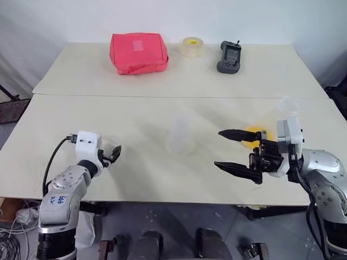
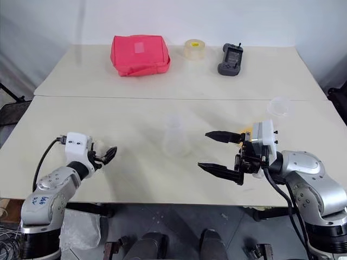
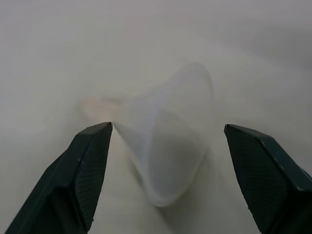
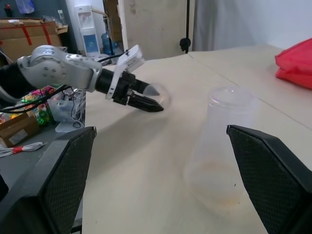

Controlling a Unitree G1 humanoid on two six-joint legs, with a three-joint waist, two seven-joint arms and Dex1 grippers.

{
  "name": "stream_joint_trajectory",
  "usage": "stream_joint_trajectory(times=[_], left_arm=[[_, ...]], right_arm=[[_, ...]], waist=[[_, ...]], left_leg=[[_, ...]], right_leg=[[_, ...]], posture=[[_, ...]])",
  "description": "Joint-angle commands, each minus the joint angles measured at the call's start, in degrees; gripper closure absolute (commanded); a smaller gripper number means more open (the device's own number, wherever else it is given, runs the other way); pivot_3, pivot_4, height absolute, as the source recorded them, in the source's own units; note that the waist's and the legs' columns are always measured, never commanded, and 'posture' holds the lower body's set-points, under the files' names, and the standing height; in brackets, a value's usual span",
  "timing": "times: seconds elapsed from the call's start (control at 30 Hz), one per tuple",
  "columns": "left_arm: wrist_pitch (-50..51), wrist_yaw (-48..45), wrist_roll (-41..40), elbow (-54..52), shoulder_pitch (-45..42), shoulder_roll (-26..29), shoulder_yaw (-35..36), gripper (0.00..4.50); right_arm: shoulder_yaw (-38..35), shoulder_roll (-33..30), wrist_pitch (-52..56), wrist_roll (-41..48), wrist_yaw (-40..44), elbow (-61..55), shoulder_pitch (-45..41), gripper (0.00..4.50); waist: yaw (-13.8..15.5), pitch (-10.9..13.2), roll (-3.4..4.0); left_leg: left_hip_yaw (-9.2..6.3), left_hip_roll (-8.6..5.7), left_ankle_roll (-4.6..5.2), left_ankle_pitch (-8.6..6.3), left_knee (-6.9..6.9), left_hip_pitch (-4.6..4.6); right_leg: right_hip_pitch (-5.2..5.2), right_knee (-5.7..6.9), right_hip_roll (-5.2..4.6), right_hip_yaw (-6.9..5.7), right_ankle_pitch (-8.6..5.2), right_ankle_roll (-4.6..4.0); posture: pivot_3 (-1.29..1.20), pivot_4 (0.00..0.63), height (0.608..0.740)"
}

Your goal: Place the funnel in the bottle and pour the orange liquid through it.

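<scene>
Funnel (image 3: 168,146) lies on its side on the table (image 1: 135,179), between my left gripper (image 1: 112,154) fingers, which stand apart, not yet pinching. Looks light, thin, slippery; I'd take it by the rim, gently. Bottle (image 1: 179,135) mid-table; right gripper (image 1: 237,151) spread wide, empty.

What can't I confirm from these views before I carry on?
- Orange liquid: its flask is mostly hidden behind the right gripper in both head views.
- Funnel: blurred in the left wrist view; contact with the left gripper fingers can't be judged.
- Bottle: the faint tint at its base is unclear.
</scene>
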Motion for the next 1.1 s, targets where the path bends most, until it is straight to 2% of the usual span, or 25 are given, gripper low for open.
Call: stream_joint_trajectory(times=[0.03,0.27,0.5,0.93,1.03,1.1], left_arm=[[-1.4,2.5,1.3,-3.0,0.3,-1.4,0.4,0.60],[-1.9,4.9,1.9,-6.0,2.7,-3.9,1.1,0.60],[-1.1,3.5,0.6,-8.3,4.5,-2.5,3.7,0.60],[-3.9,1.3,0.8,-3.4,1.4,-0.2,4.6,0.60],[-3.3,0.6,0.0,-2.7,1.1,-0.1,4.9,1.22],[-2.6,0.3,-0.4,-2.4,1.0,-0.1,5.1,1.80]], right_arm=[[-0.6,-0.9,1.3,1.5,-0.7,-2.0,-1.8,0.00],[-0.5,-1.2,3.7,2.8,-1.6,-2.7,-3.7,0.00],[0.7,0.2,6.7,5.3,-5.2,-5.6,-6.3,0.00],[1.7,0.7,8.1,6.0,-8.1,-7.1,-7.5,0.00],[1.4,0.4,8.4,6.2,-8.8,-7.4,-7.9,0.00],[1.3,0.2,8.7,6.5,-9.2,-7.7,-8.1,0.00]], waist=[[0.1,0.0,0.00],[0.0,0.0,0.00],[0.0,0.0,0.00],[-0.1,0.0,0.00],[-0.1,0.0,0.00],[-0.1,0.0,0.00]], left_leg=[[0.00,0.00,0.00,0.00,0.01,0.00],[0.00,0.00,0.00,0.00,-0.06,-0.01],[0.01,0.02,0.00,0.00,-0.06,-0.01],[0.01,0.01,0.00,0.00,-0.06,-0.02],[0.01,0.02,0.00,-0.01,-0.07,-0.02],[0.01,0.01,0.00,0.00,-0.07,-0.02]], right_leg=[[0.01,0.00,0.00,0.00,0.00,0.00],[0.01,-0.10,0.00,-0.02,0.00,0.00],[0.01,-0.12,0.01,-0.02,0.00,0.00],[0.01,-0.13,0.01,-0.03,0.00,0.00],[0.01,-0.12,0.01,-0.02,0.00,0.00],[0.01,-0.12,0.01,-0.03,0.00,0.00]], posture=[[0.00,0.150,0.740],[0.00,0.150,0.740],[0.00,0.150,0.740],[0.00,0.150,0.740],[0.00,0.150,0.740],[0.00,0.150,0.740]])
